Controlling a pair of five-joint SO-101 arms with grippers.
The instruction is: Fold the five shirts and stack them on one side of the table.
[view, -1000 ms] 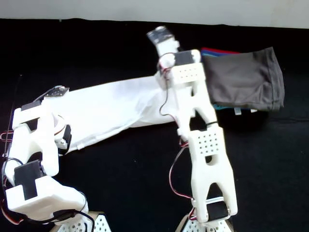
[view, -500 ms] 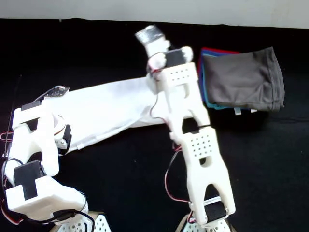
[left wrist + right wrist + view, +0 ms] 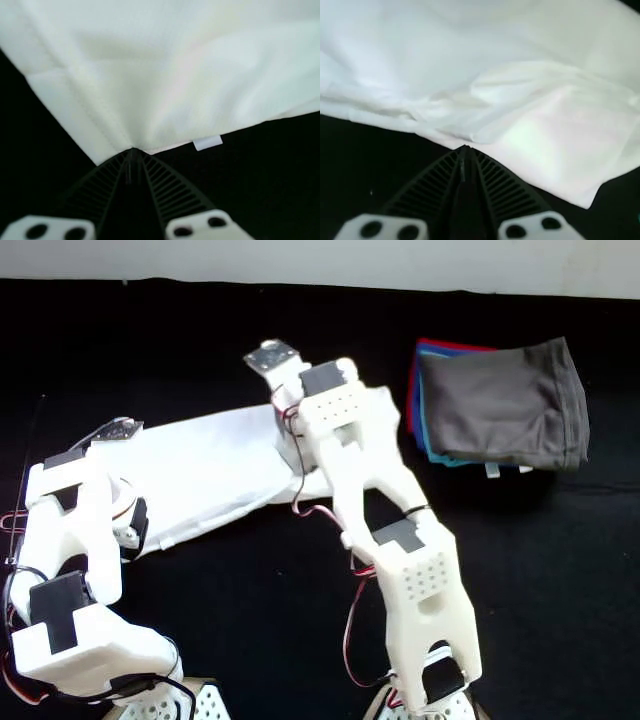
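A white shirt (image 3: 215, 465) lies stretched across the black table (image 3: 250, 620) from the left towards the middle. My left gripper (image 3: 133, 150) is shut on its hem near a small white label (image 3: 207, 142); in the high view it sits at the shirt's left end (image 3: 132, 512). My right gripper (image 3: 464, 148) is shut and empty just above the front edge of the white shirt (image 3: 520, 100), at the cloth's right end (image 3: 287, 437). A stack of folded shirts (image 3: 505, 405) rests at the back right, grey on top with blue, teal and red edges below.
The right arm (image 3: 400, 540) reaches diagonally from the front edge over the table's middle. The left arm (image 3: 70, 540) stands at the front left. Bare black tabletop lies in front of the shirt and between the shirt and the stack.
My right gripper has moved left, away from the stack. The left arm has stayed still.
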